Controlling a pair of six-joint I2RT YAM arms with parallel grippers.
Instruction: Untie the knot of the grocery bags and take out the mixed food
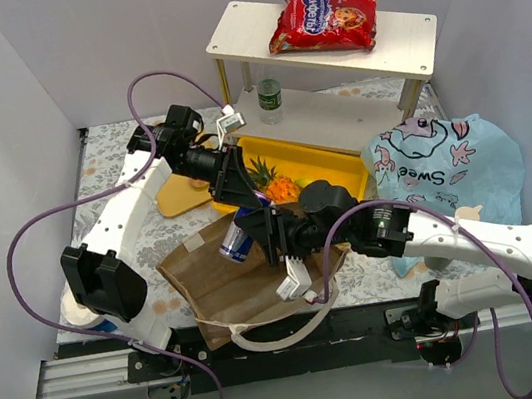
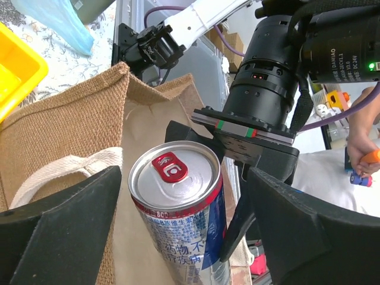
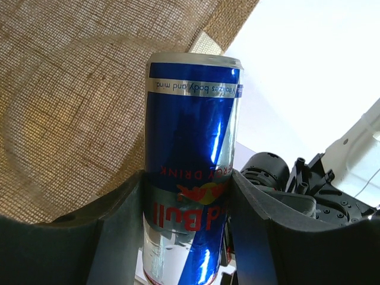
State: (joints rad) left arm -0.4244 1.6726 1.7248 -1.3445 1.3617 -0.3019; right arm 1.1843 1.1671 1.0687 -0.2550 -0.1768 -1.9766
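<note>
Can [image 3: 191, 148] — one, pinched in right end effector [image 3: 187, 190]; left end effector [image 2: 184, 181] spread over one paper bag [image 1: 218, 290].

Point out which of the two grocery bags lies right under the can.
The brown paper bag, lying flat with the blue can held just above it. The light-blue plastic bag sits apart at the right.

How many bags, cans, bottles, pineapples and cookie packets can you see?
Bags: 2, the brown paper bag and the blue plastic bag
Cans: 1, the blue can
Bottles: 1, the green bottle
Pineapples: 1, the pineapple
Cookie packets: 1, the red cookie packet
Total: 6
</note>
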